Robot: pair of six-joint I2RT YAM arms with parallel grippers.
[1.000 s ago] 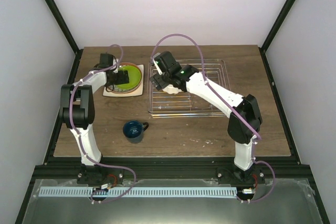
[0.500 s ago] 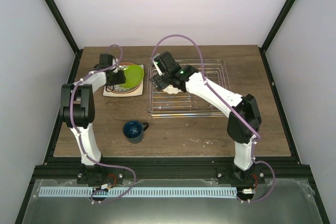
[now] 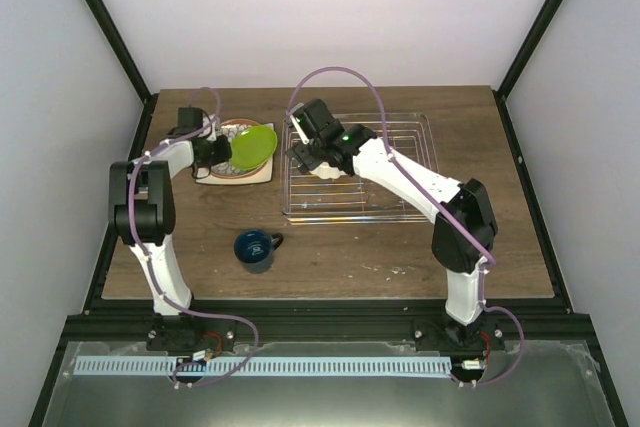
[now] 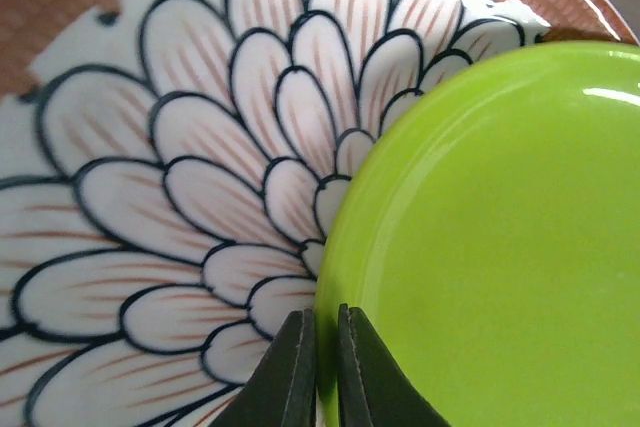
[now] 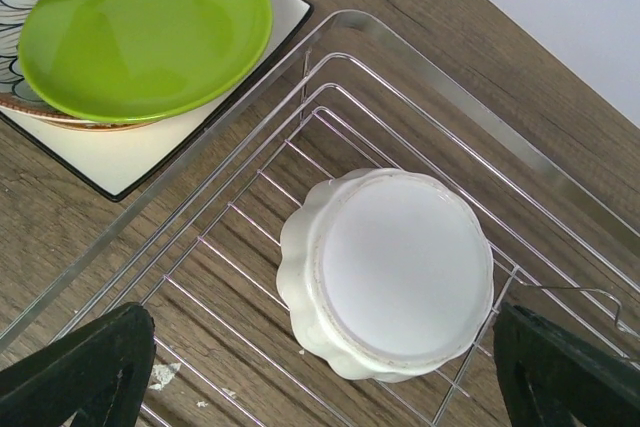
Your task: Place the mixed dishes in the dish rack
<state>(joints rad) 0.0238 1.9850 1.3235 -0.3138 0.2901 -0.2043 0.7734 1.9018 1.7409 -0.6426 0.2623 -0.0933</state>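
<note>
Right now my left gripper (image 4: 327, 322) is pinched on the rim of the green plate (image 4: 500, 247). Its two fingers are almost together, with only the plate's edge between them. The green plate lies tilted over the flowered plate (image 4: 200, 147) and covers its right part, but I cannot tell whether the two touch anywhere. The flowered plate rests on the square white plate (image 5: 150, 152), which lies flat on the table (image 3: 380, 247) just left of the rack (image 5: 420, 77).

My right gripper (image 5: 320, 319) hangs over the left part of the rack with its fingers spread wide and nothing between them. Straight below it the white bowl (image 5: 390, 272) sits on the rack's wires, apparently bottom up, with its scalloped edge showing around a flat round face. It lies inside the rack near the left side, apart from the rim.

From above, the stack of three plates is at the far left of the table, with my left arm reaching to it. The blue mug (image 3: 256, 248) stands upright by itself nearer the front, well apart from both the plates and the rack, its handle pointing right. Only the bowl is in the rack.
</note>
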